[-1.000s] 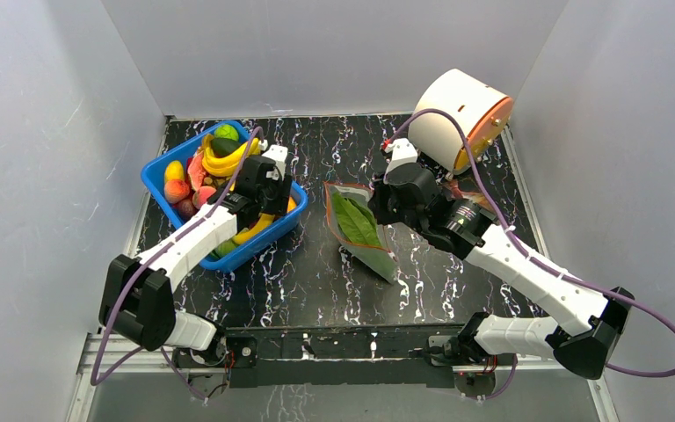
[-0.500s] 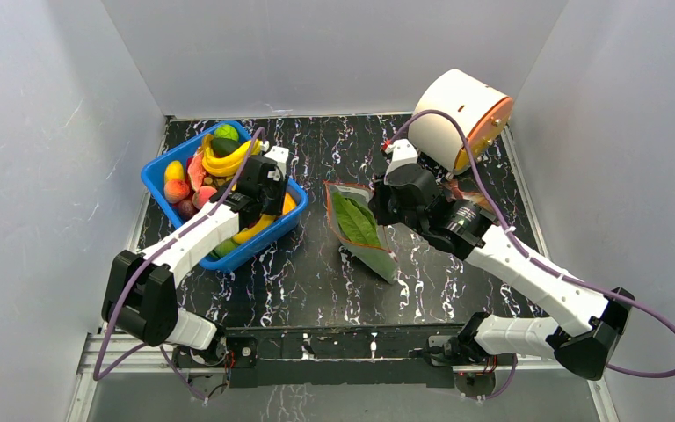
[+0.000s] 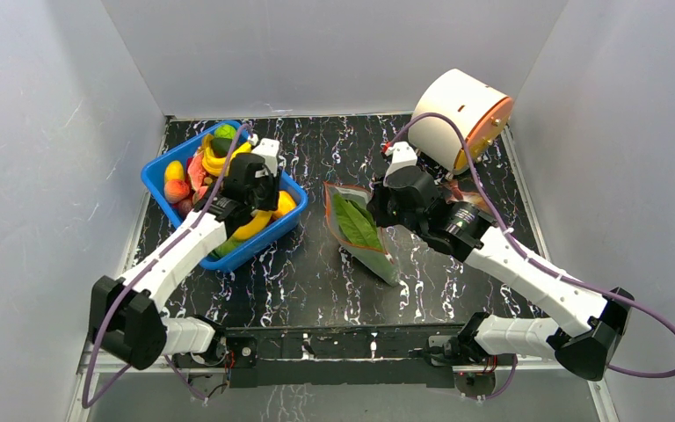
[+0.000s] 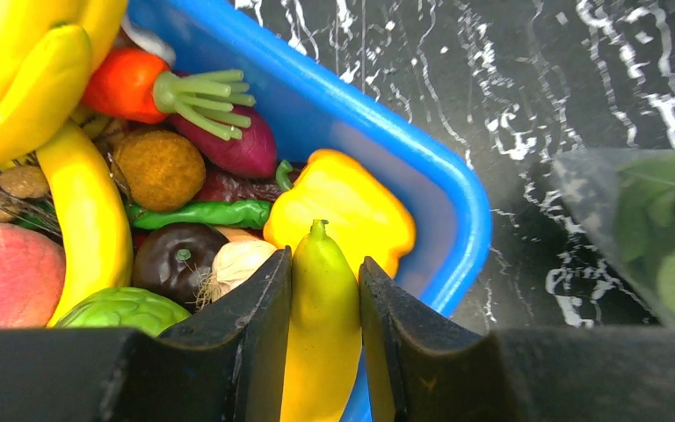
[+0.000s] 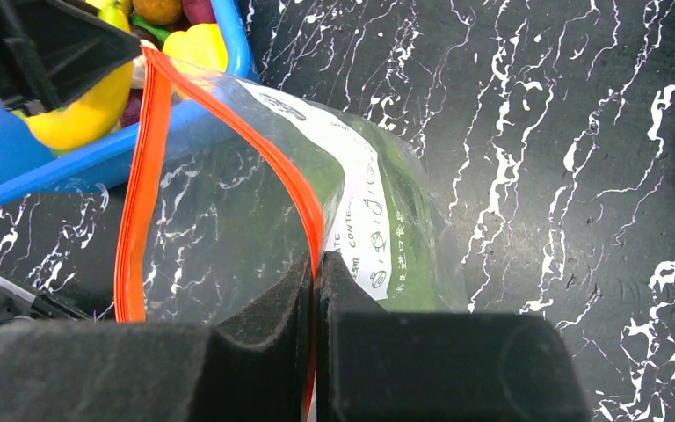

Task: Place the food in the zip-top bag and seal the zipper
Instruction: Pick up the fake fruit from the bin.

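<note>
Zip-top bag [image 3: 362, 233]: held up over the black marbled table [image 3: 316, 272] between the arms, just beside the blue basket [image 4: 422, 171], mouth turned toward it. Right gripper [image 5: 316, 264] pinched tight on the bag's edge at the zipper [image 5: 145, 167], lifting it so the mouth gapes; hard to tell from the wrist view whether on one lip or both. Left gripper [image 4: 323, 264] clamped on a yellow banana [image 4: 321, 338] over the basket's corner nearest the bag, just above the yellow-orange bell pepper [image 4: 352, 198].

Risks from here, as a judgement:
- Long banana, narrow mouth: likely to snag a lip and shove the light bag aside.
- Snagging hard enough could tug the plastic out of the right pinch and collapse the opening.
- Smooth, curved fruit: may pivot or slip in the jaws.
- Low carry: may clip the basket rim.

Containers:
- Bag: one green lettuce leaf [image 3: 356, 220], nothing else seen through the plastic.
- Basket: heaped with more bananas, a pink peach [image 4: 4, 272], a red piece with a green stalk [image 4: 123, 83], and purple, brown, dark and green pieces.
</note>
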`<act>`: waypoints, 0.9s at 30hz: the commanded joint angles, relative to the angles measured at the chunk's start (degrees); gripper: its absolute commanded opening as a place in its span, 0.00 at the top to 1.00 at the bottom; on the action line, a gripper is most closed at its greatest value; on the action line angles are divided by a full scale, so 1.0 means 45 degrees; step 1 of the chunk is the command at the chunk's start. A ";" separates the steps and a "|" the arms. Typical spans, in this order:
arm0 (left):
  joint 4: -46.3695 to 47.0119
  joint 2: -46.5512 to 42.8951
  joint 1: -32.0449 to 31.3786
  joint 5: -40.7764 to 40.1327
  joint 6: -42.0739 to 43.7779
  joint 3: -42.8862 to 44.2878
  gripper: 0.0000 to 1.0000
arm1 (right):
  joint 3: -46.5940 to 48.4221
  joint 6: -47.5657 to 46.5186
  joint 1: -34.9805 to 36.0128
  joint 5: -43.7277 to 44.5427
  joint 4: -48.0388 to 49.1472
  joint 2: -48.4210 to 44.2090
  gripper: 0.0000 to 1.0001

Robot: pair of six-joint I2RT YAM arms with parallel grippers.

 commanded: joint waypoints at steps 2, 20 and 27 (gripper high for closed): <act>-0.0105 -0.1454 0.0026 0.0870 -0.0462 0.0697 0.82 | -0.0171 0.0248 -0.0039 -0.0103 0.0981 -0.0367 1.00; 0.2832 -0.4103 0.0017 0.6494 -0.4243 0.0078 0.83 | -0.0328 0.0617 -0.0031 -0.0326 0.1361 -0.0178 1.00; 0.5832 -0.4456 0.0016 0.8742 -0.6629 -0.0351 0.84 | -0.0411 0.0829 -0.0040 -0.0547 0.1588 -0.0119 1.00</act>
